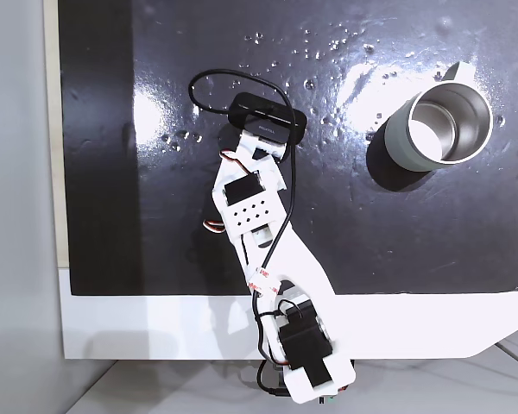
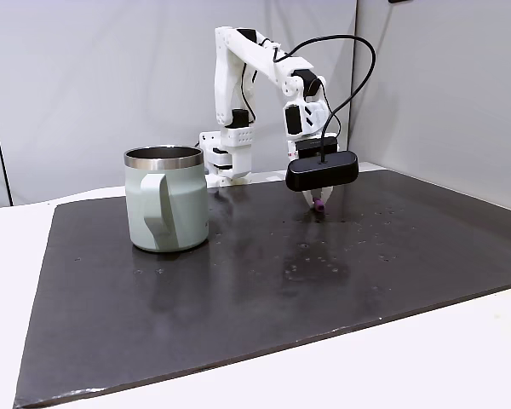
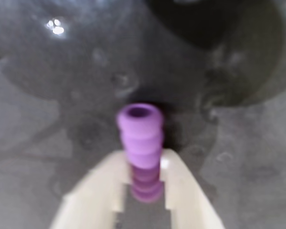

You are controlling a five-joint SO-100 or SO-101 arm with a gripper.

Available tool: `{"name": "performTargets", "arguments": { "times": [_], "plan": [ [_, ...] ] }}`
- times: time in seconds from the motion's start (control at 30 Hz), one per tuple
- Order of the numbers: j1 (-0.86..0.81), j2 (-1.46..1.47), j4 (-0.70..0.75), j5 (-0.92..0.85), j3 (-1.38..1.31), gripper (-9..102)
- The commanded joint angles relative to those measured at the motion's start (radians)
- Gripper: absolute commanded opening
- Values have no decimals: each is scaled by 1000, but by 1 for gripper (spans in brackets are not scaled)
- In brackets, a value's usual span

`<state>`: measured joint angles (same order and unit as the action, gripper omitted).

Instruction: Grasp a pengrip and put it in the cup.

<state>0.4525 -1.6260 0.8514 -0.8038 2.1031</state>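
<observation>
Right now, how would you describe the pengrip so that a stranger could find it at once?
Start at the white arm on the black mat. Under its black camera bar, the gripper pinches the pengrip. It is a tiny purple ribbed tube, far smaller than the grey cup.

The pengrip [image 3: 139,143] is a tiny purple tube with bumpy rings and a hole at its end. In the wrist view it points toward 12 o'clock. The cup [image 2: 166,200] is grey outside, shiny inside, standing upright, handle [image 1: 455,73] at 1 o'clock.
</observation>
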Motion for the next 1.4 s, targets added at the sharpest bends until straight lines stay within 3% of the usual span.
{"name": "performTargets", "arguments": {
  "times": [0.0, 0.2, 0.47, 0.77, 1.17, 1.37],
  "plan": [
    [-25, 18, -37, -17, -25, 0],
    [-38, -52, 20, -8, -40, 0],
    [-130, -241, 356, 12, -275, 0],
    [-425, -259, 653, -95, -618, 0],
    [-770, -209, 675, -284, -836, 0],
    [-831, -163, 574, -339, -874, 0]
  ]
}}
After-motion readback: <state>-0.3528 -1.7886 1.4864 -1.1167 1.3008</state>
